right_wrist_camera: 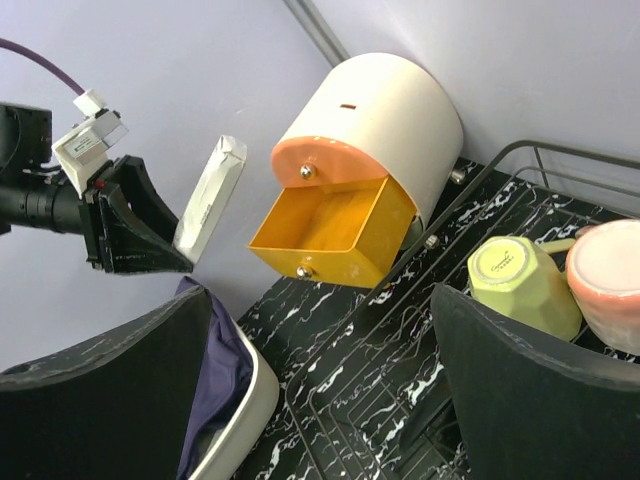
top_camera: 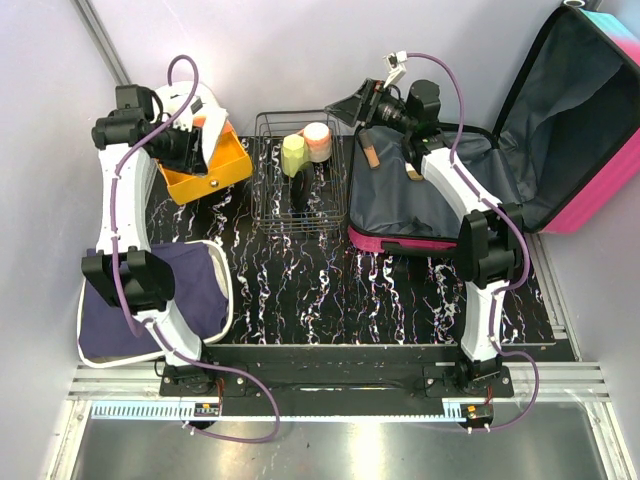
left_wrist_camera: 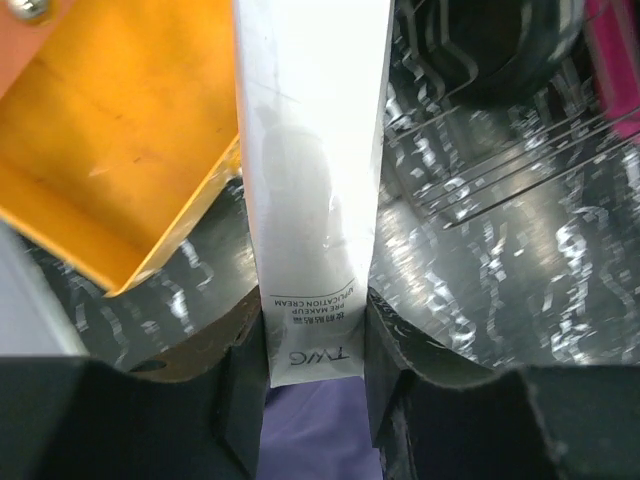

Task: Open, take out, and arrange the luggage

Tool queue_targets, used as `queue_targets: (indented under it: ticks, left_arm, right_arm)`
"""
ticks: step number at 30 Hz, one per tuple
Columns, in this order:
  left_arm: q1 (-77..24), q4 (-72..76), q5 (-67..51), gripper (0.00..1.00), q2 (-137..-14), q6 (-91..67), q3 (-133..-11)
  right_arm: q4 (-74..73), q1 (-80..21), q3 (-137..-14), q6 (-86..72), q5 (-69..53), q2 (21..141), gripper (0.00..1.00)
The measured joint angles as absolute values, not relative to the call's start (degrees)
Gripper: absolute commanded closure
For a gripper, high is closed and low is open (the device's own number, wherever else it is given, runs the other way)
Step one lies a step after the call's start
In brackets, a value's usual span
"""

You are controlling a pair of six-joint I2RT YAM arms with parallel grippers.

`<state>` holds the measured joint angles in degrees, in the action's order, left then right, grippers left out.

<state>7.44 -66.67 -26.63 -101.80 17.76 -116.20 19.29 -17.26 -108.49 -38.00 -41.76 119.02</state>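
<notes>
glossy black veined desk [top_camera: 320,290], thin metal wire basket [top_camera: 272,205]. the white carton [left_wrist_camera: 315,180] is smooth card, the orange drawer [right_wrist_camera: 330,225] shiny plastic. the luggage [top_camera: 575,110] has a hard glossy shell, matt cloth lining.

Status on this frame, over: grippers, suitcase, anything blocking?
Left gripper shut on white cream box, near the open orange drawer. Right gripper open, empty. Luggage lies open. No obstruction seen.

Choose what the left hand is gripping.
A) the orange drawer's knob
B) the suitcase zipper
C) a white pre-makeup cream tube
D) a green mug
C: the left hand pinches the white pre-makeup cream tube, its label readable, beside the open orange drawer.
</notes>
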Motion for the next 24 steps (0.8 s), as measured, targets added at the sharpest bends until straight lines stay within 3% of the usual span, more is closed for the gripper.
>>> queue_targets:
  ticks: [14,17,21,24]
  left_arm:
    - [7.92,-77.34,-9.37,0.79,-115.92,35.64,-129.08]
    - [7.92,-77.38,-6.28,0.65,-116.42,37.32,-129.21]
    - [7.92,-75.13,-2.63,0.39,-116.42,40.23,-128.97]
    - [7.88,-71.72,0.49,0.27,-116.42,42.26,-128.51]
  right_arm:
    - [17.41,-17.08,-108.55,-36.73,-44.64,119.02,0.00]
    - [17.17,-16.86,-108.55,-36.67,-44.69,119.00,0.00]
    - [16.99,-16.71,-108.55,-36.53,-44.69,119.00,0.00]
    - [16.64,-16.58,-108.57,-36.10,-44.69,119.00,0.00]
